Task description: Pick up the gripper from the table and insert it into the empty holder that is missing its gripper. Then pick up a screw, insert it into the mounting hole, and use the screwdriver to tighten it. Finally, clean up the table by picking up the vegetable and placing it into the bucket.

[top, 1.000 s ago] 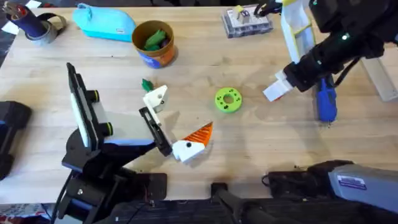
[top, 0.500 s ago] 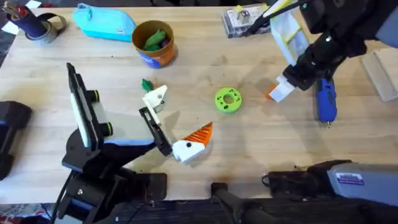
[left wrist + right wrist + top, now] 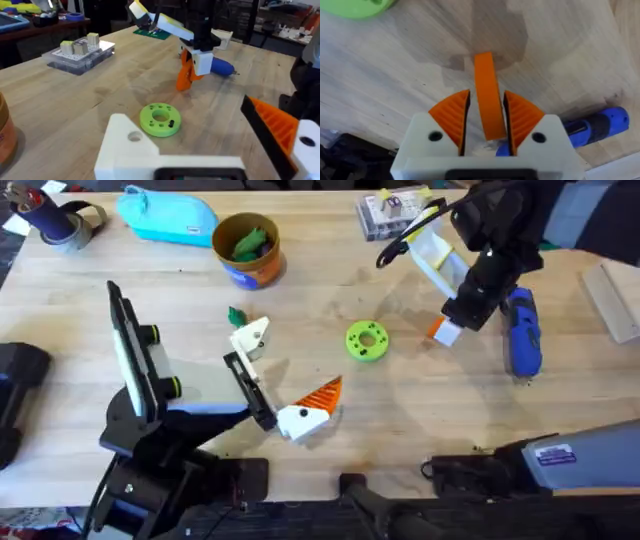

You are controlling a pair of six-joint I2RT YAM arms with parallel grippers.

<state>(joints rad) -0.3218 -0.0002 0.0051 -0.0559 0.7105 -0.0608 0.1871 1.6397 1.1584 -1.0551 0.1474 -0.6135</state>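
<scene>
My right gripper (image 3: 452,320) is closing on the gripper (image 3: 441,332), a long orange finger on a white base. It rests on the wood, between the orange pads (image 3: 452,117). The same gripper (image 3: 186,76) shows in the left wrist view, right of the green disc. My left gripper (image 3: 283,375) stands open: the empty holder (image 3: 250,338) with its round hole (image 3: 134,136) is on one side and an orange wedge finger (image 3: 277,129) on the other. The blue screwdriver (image 3: 522,335) lies just right of my right gripper. The vegetable (image 3: 237,315) lies beside the holder. The bucket (image 3: 247,252) stands at the back.
A bright green disc (image 3: 367,340) lies mid-table. A clear box of screws (image 3: 395,212) sits at the back right. A light blue pouch (image 3: 168,218) and a tape roll (image 3: 60,225) are at the back left. A green piece lies in the bucket.
My right arm has come down toward the table. Its gripper has turned a little, staying near the same spot. The left arm is still.
</scene>
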